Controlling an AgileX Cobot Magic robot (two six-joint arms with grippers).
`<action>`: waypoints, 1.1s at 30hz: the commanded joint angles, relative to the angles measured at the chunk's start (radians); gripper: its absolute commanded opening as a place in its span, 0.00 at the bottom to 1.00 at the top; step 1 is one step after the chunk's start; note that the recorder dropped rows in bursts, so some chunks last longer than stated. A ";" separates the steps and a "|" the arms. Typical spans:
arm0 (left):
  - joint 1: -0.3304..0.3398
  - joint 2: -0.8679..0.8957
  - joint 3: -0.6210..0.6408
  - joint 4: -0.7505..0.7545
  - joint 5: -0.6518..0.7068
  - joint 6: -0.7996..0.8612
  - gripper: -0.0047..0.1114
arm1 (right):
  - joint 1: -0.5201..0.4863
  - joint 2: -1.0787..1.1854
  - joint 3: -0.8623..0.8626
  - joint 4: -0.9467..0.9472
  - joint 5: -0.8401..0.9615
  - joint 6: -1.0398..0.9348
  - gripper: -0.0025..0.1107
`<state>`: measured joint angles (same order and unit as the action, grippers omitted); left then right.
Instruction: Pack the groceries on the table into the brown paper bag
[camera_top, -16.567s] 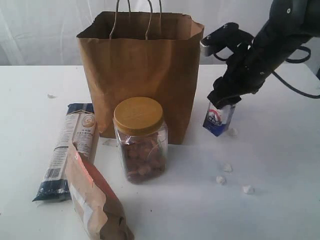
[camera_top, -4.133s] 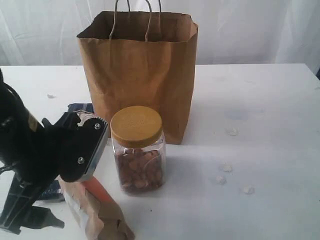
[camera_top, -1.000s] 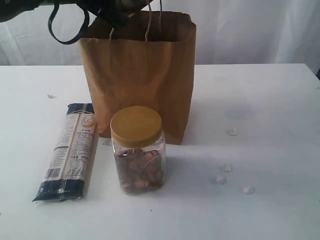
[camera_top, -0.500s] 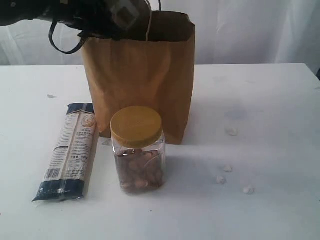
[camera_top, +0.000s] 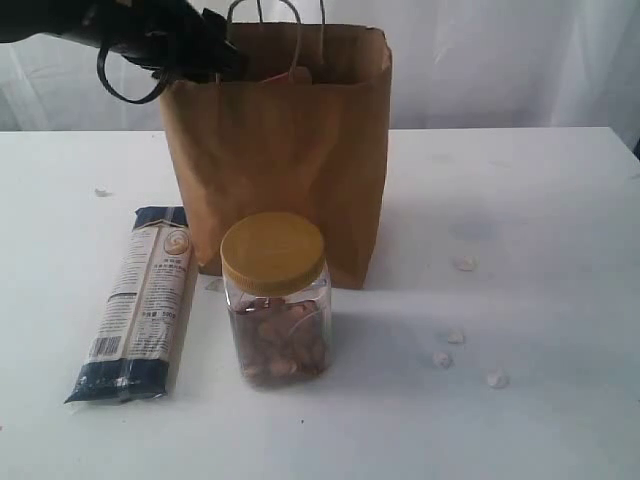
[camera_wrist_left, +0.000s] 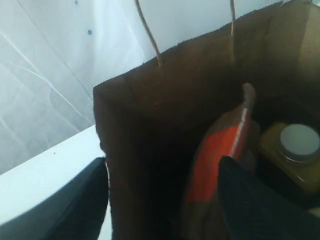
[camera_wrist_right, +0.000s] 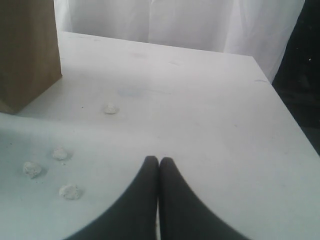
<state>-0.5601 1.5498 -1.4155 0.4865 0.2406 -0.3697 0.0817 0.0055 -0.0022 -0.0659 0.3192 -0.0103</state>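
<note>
The stiff brown paper bag (camera_top: 280, 150) stands on the smooth white table (camera_top: 520, 200). Inside are a crinkly brown-orange pouch (camera_wrist_left: 215, 160) and a yellow white-capped bottle (camera_wrist_left: 295, 150). The left pincer (camera_wrist_left: 164, 162) gapes empty at its rim; the right pincer (camera_wrist_right: 158, 160) is squeezed tight.

in its wrist view the left gripper (camera_wrist_left: 164, 162) shows only as two dark, blurred fingers (camera_wrist_left: 75, 210), cut by the picture's edge. one covers part of the pouch (camera_wrist_left: 207, 155) inside the bag (camera_wrist_left: 165, 85); the pouch's base is lost in the dark. of the bottle (camera_wrist_left: 299, 142) only cap and shoulder show. the handles (camera_wrist_left: 232, 25) run out of the picture. from outside, the bag's wall hides its contents and the jar (camera_top: 275, 300) covers part of its front. the packet (camera_top: 140, 300) has print too small to read. the right gripper (camera_wrist_right: 159, 162) is cut off behind its tips.
</note>
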 joint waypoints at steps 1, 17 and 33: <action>0.001 -0.015 -0.004 -0.008 0.034 -0.010 0.63 | -0.003 -0.006 0.002 -0.003 -0.006 0.010 0.02; 0.001 -0.171 -0.005 0.027 0.037 0.010 0.57 | -0.003 -0.006 0.002 -0.001 -0.006 0.010 0.02; 0.001 -0.391 -0.005 0.211 0.247 0.010 0.31 | -0.003 -0.006 0.002 -0.001 -0.006 0.010 0.02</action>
<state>-0.5601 1.1758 -1.4155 0.6810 0.4120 -0.3586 0.0817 0.0055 -0.0022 -0.0659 0.3192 0.0000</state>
